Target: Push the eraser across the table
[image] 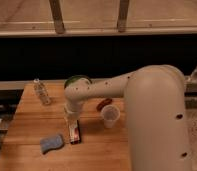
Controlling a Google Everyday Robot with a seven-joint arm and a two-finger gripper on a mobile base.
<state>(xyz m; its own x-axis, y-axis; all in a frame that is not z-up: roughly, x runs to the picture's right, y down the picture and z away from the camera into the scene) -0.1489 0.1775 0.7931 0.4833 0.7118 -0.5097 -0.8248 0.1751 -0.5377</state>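
The hand hangs low over the middle of the table, at the far end of the eraser; whether it is apart or together I cannot tell. The eraser lies flat, lengthwise toward the camera, just right of a blue sponge. A clear plastic cup stands near on the right.

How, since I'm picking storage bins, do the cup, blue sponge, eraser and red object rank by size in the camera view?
Largest: cup and blue sponge, too alike to rank.
Then the eraser, its far end by the gripper.
Smallest: red object.
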